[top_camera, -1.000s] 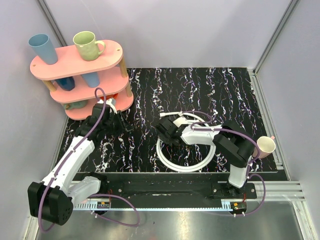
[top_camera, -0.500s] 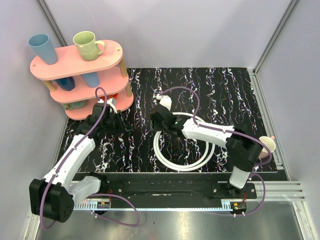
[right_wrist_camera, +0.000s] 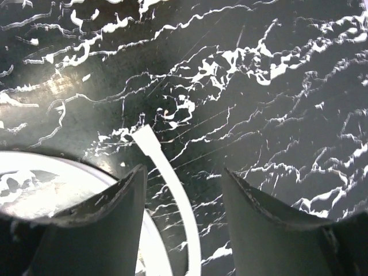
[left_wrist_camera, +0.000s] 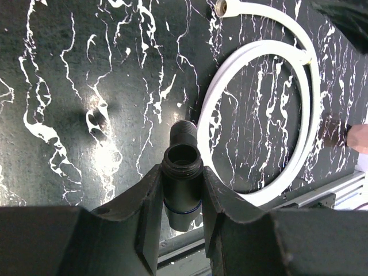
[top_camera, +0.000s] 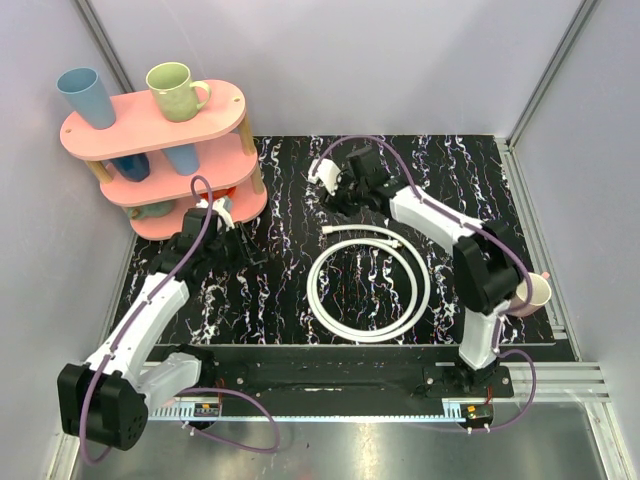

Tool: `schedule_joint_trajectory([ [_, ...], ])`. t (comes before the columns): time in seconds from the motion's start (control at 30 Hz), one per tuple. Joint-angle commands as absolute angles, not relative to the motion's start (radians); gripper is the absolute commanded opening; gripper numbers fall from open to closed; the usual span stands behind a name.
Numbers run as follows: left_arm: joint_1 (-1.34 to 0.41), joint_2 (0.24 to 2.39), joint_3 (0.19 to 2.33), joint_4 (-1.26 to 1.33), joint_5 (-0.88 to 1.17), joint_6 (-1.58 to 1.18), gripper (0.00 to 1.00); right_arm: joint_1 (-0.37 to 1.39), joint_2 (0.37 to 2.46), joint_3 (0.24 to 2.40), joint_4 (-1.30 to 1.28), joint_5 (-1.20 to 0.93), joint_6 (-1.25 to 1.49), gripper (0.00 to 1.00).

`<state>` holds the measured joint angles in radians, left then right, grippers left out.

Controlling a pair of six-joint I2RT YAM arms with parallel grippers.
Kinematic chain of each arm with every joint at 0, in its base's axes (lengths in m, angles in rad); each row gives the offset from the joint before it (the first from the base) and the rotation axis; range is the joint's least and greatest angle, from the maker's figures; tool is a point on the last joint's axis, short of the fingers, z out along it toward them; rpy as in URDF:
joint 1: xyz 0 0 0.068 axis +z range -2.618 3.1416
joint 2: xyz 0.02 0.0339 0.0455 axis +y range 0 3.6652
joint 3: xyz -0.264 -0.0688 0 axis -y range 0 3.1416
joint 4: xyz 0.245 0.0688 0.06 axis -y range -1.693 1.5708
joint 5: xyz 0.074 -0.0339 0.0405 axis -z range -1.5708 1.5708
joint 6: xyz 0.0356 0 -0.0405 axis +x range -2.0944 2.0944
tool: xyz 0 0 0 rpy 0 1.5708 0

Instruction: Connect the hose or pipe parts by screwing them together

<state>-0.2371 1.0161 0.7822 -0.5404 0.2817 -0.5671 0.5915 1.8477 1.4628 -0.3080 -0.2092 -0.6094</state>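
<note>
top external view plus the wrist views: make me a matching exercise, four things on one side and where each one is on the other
1. white hose
2. green mug
3. black fitting
4. pink cup

a. clamped in the left tool
b. at the right edge of the mat
c. on the top shelf of the pink rack
d. lying coiled mid-mat

Pairs: 1-d, 2-c, 3-a, 4-b

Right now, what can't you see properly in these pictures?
Top view: lower cups, half hidden under the pink shelf's boards.
Top view: white hose end threads, too small.
Right wrist view: white strip, cut by bottom edge.
Left wrist view: black fitting's bottom, hidden between fingers.
</note>
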Motion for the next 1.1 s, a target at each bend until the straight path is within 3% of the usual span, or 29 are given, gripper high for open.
schedule_joint_trajectory([
  [0.0, -0.232, 0.965, 0.750, -0.466, 0.367, -0.571, 0.00, 0.526, 1.965, 1.592, -0.437, -0.553, -0.905, 0.61],
  [0.33, -0.232, 0.914, 0.712, -0.457, 0.457, -0.617, 0.00, 0.514, 2.169, 1.755, -0.653, -0.591, -1.158, 0.63],
  [1.07, -0.230, 0.937, 0.736, -0.459, 0.431, -0.609, 0.00, 0.515, 2.296, 1.822, -0.649, -0.632, -1.197, 0.56],
])
